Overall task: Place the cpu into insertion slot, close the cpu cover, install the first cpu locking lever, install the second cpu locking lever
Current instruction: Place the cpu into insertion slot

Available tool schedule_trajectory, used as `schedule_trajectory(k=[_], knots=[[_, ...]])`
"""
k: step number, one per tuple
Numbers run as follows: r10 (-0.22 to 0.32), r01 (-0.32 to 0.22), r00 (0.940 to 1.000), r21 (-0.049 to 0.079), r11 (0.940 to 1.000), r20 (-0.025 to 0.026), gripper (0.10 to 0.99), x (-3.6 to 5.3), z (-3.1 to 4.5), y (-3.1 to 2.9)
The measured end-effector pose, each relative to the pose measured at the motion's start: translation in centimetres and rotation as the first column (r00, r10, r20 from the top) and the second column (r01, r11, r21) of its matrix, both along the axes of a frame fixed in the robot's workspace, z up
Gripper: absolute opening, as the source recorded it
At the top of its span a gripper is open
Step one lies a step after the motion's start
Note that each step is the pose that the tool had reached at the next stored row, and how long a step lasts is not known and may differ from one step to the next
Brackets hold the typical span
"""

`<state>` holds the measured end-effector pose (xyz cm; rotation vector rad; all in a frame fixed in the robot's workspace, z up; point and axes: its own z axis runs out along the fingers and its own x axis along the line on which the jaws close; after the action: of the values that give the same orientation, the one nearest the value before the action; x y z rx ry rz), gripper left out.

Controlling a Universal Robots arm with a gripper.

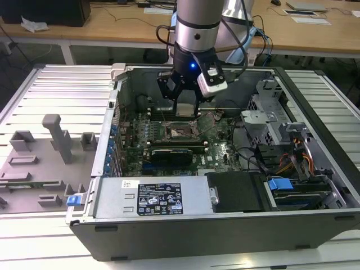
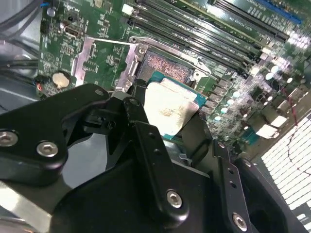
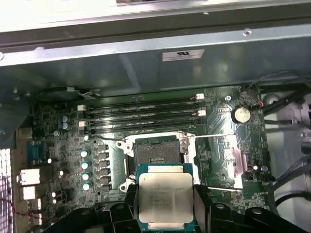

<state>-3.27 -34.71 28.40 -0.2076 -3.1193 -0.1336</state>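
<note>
Cpu is pinched at two opposite edges by the gripper, metal top upward; it is held above the motherboard, near the uncovered insertion slot. The cpu cover is seen swung open beside the slot.

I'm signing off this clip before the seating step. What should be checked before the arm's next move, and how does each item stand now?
1. Grip on the cpu: ok. The jaws are shut on two opposite edges, and its metal top faces up.
2. Insertion slot empty: ok. The contact field is bare.
3. Cpu cover out of the way: ok. It lies swung back beside the slot.
4. Cpu centred over the slot: cannot tell. It hangs above the motherboard, and looks offset from the slot in the first wrist view.
5. Corner orientation of the cpu against the slot: cannot tell.
</note>
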Motion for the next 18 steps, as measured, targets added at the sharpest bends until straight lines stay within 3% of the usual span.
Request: schedule_trajectory(k=[3,6,9,11,13,18], knots=[[-0.059,0.059,0.9982,0.000,0.9982,0.0001,0.541,0.00,-0.11,0.00],[-0.133,0.133,0.9912,0.000,0.9912,0.0000,0.541,0.00,-0.26,0.00],[-0.200,0.200,0.9797,0.000,0.9797,0.0001,0.541,0.00,-0.39,0.00],[-0.273,0.273,0.9619,0.000,0.9619,0.0000,0.541,0.00,-0.54,0.00],[-0.311,0.311,0.9504,0.000,0.9504,0.0000,0.541,0.00,-0.62,0.00],[-0.404,0.404,0.9147,0.000,0.9147,0.0000,0.541,0.00,-0.83,0.00]])
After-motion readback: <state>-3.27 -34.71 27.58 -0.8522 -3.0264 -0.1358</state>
